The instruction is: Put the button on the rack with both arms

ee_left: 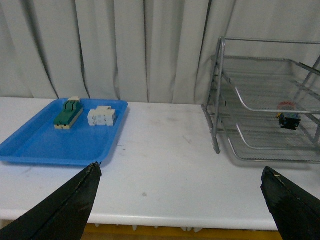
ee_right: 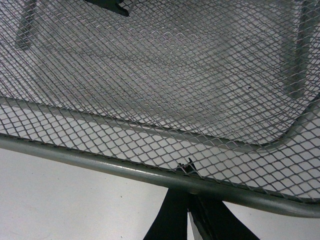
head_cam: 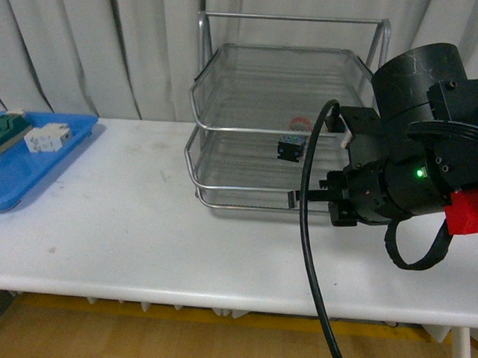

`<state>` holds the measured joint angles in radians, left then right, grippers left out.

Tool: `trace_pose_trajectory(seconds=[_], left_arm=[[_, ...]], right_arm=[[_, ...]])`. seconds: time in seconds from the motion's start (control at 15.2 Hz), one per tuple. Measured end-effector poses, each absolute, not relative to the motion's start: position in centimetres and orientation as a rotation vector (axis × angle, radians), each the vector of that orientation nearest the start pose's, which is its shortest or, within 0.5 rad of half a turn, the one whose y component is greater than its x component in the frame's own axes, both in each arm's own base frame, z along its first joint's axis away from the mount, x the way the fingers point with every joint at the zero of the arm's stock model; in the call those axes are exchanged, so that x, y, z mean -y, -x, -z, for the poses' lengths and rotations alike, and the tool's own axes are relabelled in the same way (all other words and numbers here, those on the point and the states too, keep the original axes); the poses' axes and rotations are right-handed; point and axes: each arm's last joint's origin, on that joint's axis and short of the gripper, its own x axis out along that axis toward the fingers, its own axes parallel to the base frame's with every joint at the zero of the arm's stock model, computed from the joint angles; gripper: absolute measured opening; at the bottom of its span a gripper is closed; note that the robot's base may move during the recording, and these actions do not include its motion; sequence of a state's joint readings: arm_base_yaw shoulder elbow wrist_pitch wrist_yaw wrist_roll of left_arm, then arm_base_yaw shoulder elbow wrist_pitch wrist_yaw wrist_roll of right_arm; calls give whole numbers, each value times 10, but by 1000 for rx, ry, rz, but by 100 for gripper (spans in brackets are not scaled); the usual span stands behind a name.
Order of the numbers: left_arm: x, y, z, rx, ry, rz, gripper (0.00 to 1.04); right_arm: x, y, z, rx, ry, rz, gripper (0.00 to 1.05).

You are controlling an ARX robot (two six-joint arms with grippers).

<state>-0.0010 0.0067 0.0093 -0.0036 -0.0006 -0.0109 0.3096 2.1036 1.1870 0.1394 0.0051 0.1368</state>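
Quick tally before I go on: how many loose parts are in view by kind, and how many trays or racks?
Red-capped button, in the rack: 1
Green-and-beige connector block, on the blue tray: 1
White terminal block, on the blue tray: 1
Blue tray: 1
Silver wire rack: 1
Total: 5

The right arm [head_cam: 417,146] is black, with a big round cylinder joint on top; a small green light [head_cam: 418,173] glows on its body; a red block [head_cam: 467,212] sits at its side; a thick black cable [head_cam: 309,252] loops down from it; the left hand [ee_left: 180,200] shows two black, pointed fingers [ee_left: 65,210].
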Motion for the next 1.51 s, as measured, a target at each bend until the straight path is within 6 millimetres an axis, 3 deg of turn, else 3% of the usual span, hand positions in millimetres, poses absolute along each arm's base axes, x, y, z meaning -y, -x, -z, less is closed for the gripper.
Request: trace_pose_trajectory(seconds=[0.2, 0.39, 0.99, 1.31, 1.51], left_arm=[[0, -98, -166, -1, 11, 1, 98], [0, -98, -166, -1, 11, 1, 98], [0, -98, -166, -1, 11, 1, 98], [0, -98, -166, -1, 11, 1, 98], [0, -98, -166, 0, 11, 1, 98]], right_arm=[[-124, -417, -114, -754, 4, -217, 2], [-121, -426, -108, -768, 19, -201, 2], [-112, -434, -104, -736, 21, -189, 2], [-107, -405, -109, -755, -27, -235, 2], [-99, -367, -130, -699, -127, -294, 2]])
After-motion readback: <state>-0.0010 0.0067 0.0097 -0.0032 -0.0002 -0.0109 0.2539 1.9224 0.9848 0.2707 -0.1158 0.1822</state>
